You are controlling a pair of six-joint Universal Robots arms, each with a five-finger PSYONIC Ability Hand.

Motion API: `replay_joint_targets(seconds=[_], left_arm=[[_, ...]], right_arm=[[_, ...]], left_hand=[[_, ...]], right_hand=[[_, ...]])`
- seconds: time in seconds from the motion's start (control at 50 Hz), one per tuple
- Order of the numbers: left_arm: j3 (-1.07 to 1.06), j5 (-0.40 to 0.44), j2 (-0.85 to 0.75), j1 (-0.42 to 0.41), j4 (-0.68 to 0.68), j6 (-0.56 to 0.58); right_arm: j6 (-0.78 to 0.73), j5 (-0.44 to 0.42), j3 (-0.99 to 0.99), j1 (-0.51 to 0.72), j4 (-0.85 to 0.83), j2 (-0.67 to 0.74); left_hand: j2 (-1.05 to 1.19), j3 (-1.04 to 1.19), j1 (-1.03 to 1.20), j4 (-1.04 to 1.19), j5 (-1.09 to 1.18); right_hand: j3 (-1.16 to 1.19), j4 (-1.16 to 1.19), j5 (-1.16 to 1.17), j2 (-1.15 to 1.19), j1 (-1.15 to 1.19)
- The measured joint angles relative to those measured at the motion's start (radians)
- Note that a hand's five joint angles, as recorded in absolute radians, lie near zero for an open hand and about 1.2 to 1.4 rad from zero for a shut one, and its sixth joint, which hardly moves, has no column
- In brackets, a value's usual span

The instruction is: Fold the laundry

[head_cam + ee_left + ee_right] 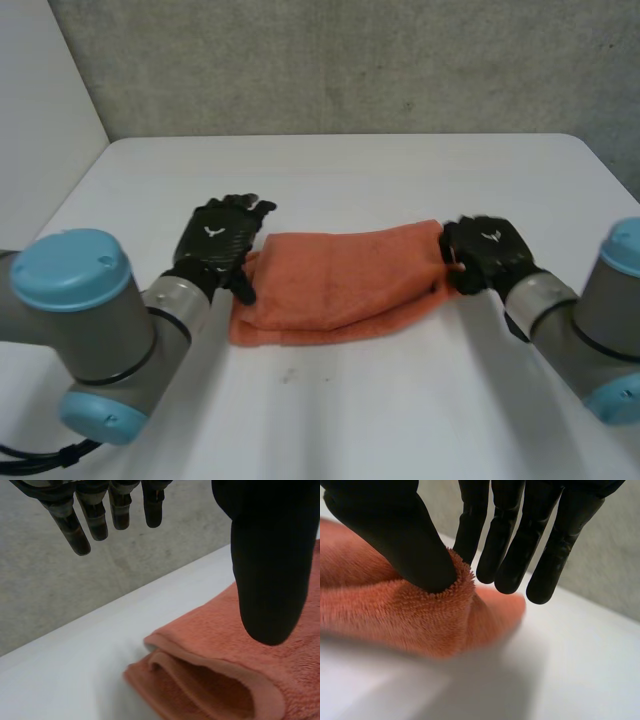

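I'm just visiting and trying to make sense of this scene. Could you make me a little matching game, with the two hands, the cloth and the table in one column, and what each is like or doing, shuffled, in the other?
Column one:
1. left hand
2. right hand
3. orange towel
4. table

Column two:
A. white, with the towel on it
B. folded over, lying between the two hands
C. fingers and thumb pinching one end of the towel
D. fingers straight, holding nothing, at the towel's other end

Pairs: 1-D, 2-C, 3-B, 4-A.
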Motion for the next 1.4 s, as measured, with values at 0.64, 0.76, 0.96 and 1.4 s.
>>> replay_joint_targets(seconds=[0.64,0.76,0.96,1.4], left_arm=[[-0.064,0.003,0.137,0.133,-0.081,-0.019],[0.03,0.006,0.058,0.058,-0.081,-0.073],[0.183,0.027,-0.121,-0.029,-0.163,-0.187],[0.211,0.026,-0.047,-0.019,-0.35,-0.183]], right_arm=[[0.055,0.187,-0.659,0.523,0.289,0.288],[0.136,0.243,-0.597,0.459,0.302,0.224],[0.213,0.233,-0.569,0.388,0.379,0.272],[0.218,0.108,-0.695,0.317,0.558,0.278]], left_hand=[[-0.002,-0.001,0.0,0.0,0.0],[0.001,0.001,0.0,0.002,0.0],[0.014,0.013,0.0,0.013,0.0],[0.014,0.014,0.0,0.012,0.0]], right_hand=[[-0.966,-0.958,-0.896,-0.959,-0.756],[-0.966,-0.958,-0.896,-0.959,-0.756],[-0.966,-0.958,-0.896,-0.959,-0.756],[-0.974,-0.958,-0.896,-0.959,-0.756]])
